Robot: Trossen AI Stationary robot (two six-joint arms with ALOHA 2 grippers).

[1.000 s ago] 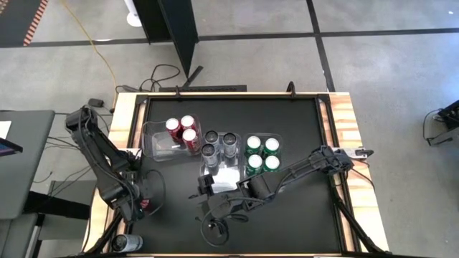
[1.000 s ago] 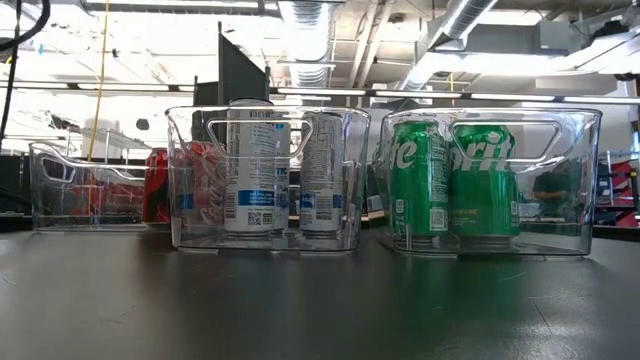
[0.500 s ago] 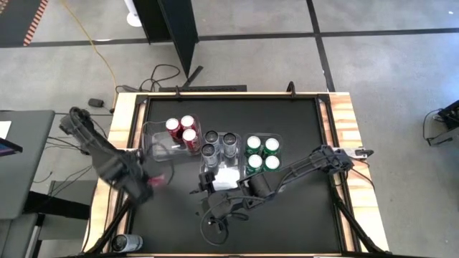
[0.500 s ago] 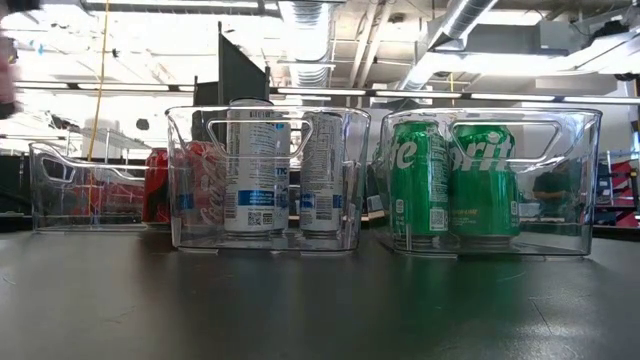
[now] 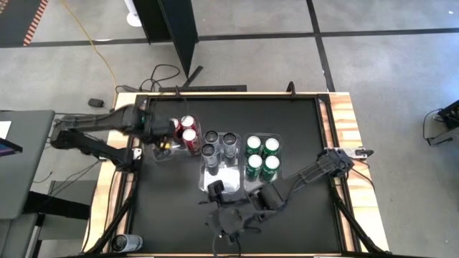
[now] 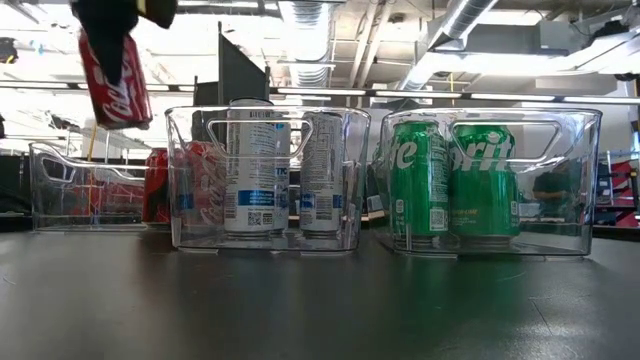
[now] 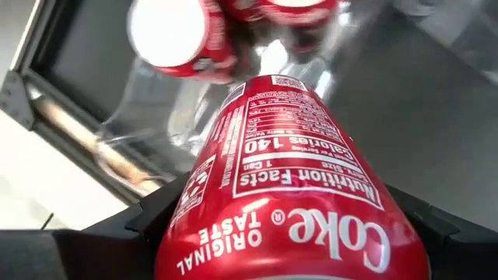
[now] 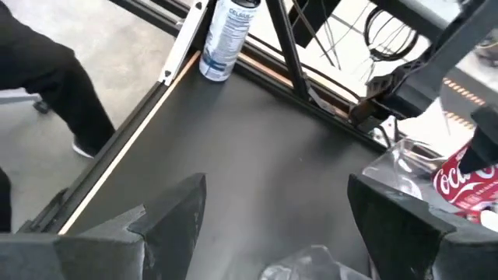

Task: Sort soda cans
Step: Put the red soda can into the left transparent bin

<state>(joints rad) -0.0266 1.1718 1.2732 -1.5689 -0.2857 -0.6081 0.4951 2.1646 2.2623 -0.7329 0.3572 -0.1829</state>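
Table (image 5: 301,115) edge, left hand (image 6: 118,8) gripping red can (image 6: 114,78)

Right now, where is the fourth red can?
Held in the left gripper, the red can hangs above the left bin, near three other red cans.
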